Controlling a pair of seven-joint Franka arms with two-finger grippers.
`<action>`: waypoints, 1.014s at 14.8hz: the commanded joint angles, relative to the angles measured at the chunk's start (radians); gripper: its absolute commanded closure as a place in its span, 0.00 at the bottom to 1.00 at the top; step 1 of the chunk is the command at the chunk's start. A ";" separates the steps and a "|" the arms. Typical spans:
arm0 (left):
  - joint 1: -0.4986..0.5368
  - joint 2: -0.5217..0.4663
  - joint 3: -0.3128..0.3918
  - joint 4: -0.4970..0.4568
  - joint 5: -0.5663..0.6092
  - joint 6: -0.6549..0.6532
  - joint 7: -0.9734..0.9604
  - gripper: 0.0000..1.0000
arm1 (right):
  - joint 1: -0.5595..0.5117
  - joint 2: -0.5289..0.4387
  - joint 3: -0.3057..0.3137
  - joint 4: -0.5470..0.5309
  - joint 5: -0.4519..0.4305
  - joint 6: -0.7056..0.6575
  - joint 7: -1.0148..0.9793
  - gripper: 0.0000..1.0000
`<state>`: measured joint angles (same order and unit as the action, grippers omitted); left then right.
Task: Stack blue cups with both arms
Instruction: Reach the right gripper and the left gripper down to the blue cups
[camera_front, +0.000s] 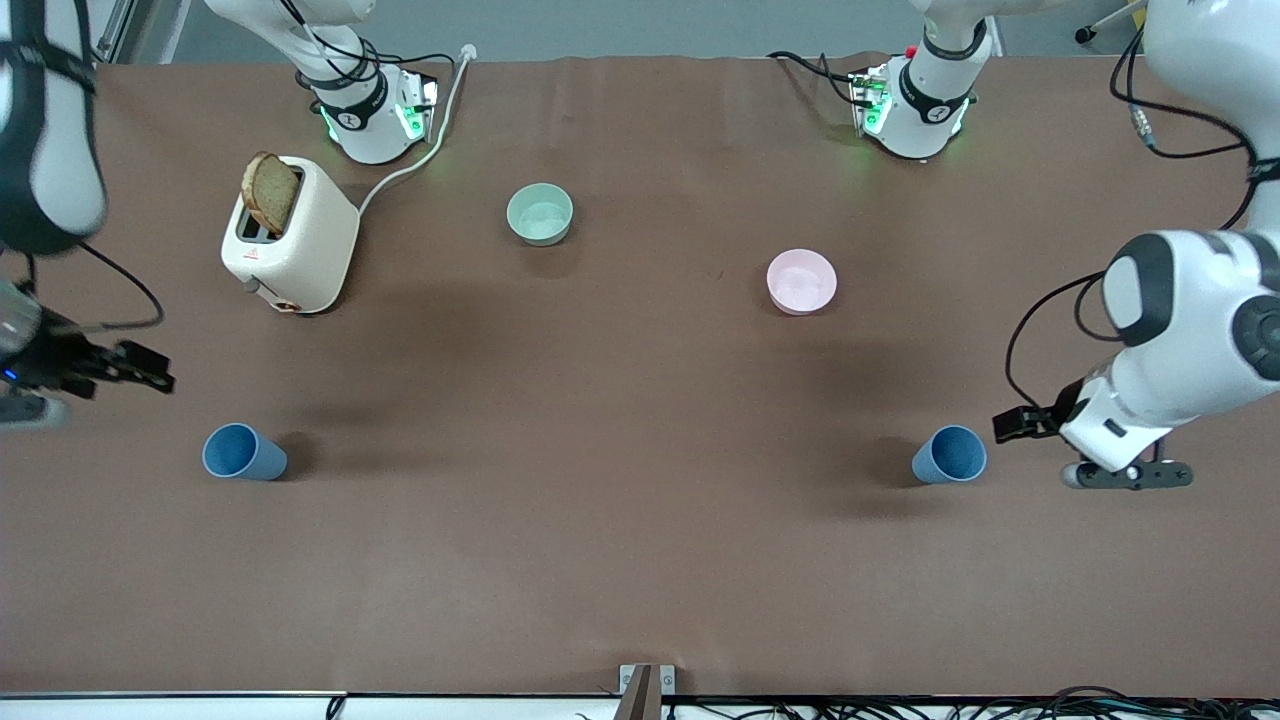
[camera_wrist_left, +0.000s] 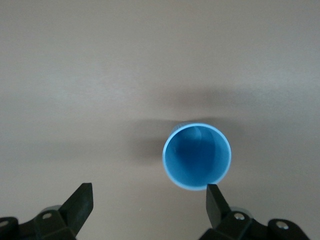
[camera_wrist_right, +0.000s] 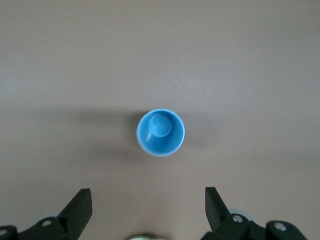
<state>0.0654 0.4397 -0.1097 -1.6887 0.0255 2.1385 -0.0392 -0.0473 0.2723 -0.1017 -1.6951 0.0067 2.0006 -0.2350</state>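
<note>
Blue cups stand upright and well apart on the brown table (camera_front: 620, 560), one toward each arm's end, both nearer the front camera than the bowls and the toaster (camera_front: 290, 235). The cup at the left arm's end (camera_front: 949, 455) and the cup at the right arm's end (camera_front: 243, 452) are both untouched, so the step in hand looks like the approach, with neither cup yet gripped.

The left gripper (camera_wrist_left: 149, 200) hangs just beside its cup, toward the table's edge, fingers spread wide with nothing between them. In the left wrist view that cup (camera_wrist_left: 197, 156) sits close ahead of the fingertips, its rim almost touching one finger (camera_wrist_left: 216, 200) and off centre toward it. The right gripper (camera_wrist_right: 148, 204) hangs above the table near its cup, fingers likewise spread and empty. Its cup (camera_wrist_right: 160, 132) lies ahead of the fingertips, roughly centred between them but clearly apart.

Next, each gripper probably needs to come forward and down so the cup wall sits between the fingers. The left one likely needs a small sideways correction first, or that finger may knock the cup over.
</note>
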 joint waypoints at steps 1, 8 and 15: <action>-0.004 0.033 -0.004 -0.005 -0.001 0.024 -0.001 0.13 | -0.016 0.091 -0.001 0.005 -0.016 0.079 -0.070 0.00; -0.010 0.114 -0.005 0.001 -0.003 0.052 -0.001 0.62 | -0.060 0.216 0.002 -0.081 0.039 0.317 -0.125 0.01; 0.005 0.120 -0.071 0.018 -0.050 0.038 -0.011 1.00 | -0.056 0.255 0.004 -0.132 0.053 0.447 -0.122 0.62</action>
<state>0.0609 0.5665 -0.1413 -1.6800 0.0002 2.1824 -0.0404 -0.1041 0.5230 -0.1010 -1.8073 0.0324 2.4099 -0.3477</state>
